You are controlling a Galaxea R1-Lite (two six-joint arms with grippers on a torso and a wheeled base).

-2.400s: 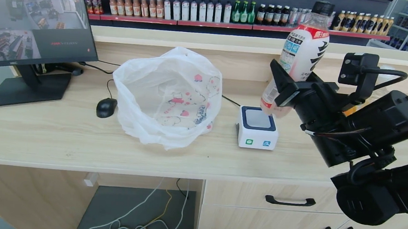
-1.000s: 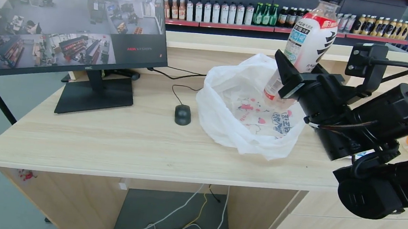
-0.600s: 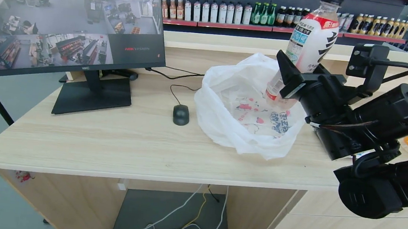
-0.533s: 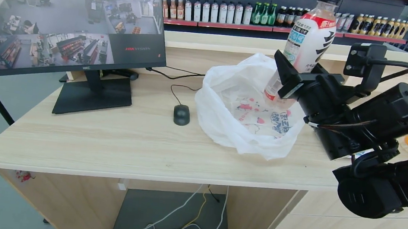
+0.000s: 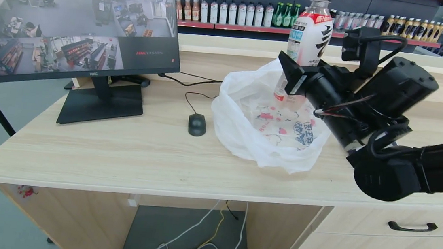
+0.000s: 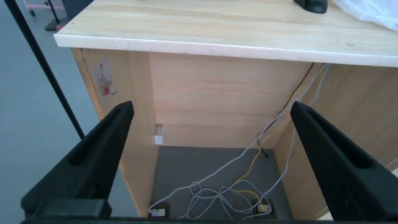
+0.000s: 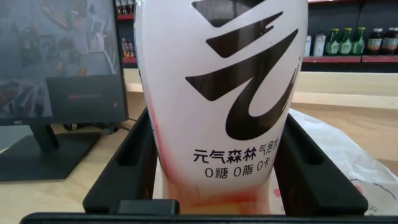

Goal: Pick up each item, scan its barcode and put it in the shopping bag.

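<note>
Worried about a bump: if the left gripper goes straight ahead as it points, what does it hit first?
The left gripper would probably meet the countertop first; depth unclear.

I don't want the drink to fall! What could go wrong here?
The right gripper holds the bottle upright over the middle of the shopping bag. Let go off to one side, it might catch the floppy rim and tip onto the counter. The bag looks thin and soft, so it could sag shut.
</note>
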